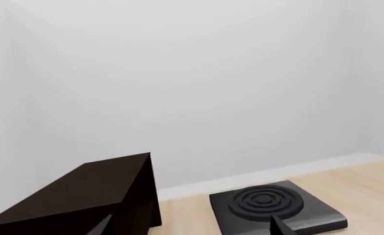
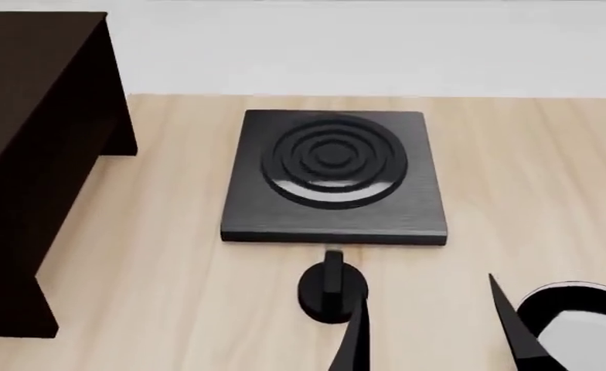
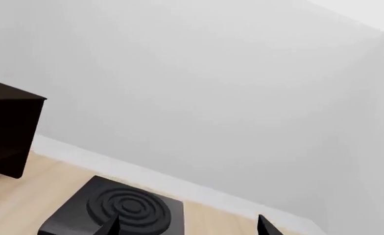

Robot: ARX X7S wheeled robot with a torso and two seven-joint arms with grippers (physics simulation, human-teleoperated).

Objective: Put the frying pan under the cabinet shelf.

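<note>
Black pan (image 2: 592, 328) low at right, ungrasped, well apart from cabinet (image 2: 25, 154) far left; right gripper (image 2: 432, 332) just beside it, spread and empty, left gripper (image 1: 192, 227) likewise; probably reach step, next needing a firm grasp, then carry leftward.

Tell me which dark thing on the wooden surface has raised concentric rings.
The square burner plate, mid-surface. The cabinet shelf at left has flat plain panels; the small round black piece in front shows no rings.
</note>
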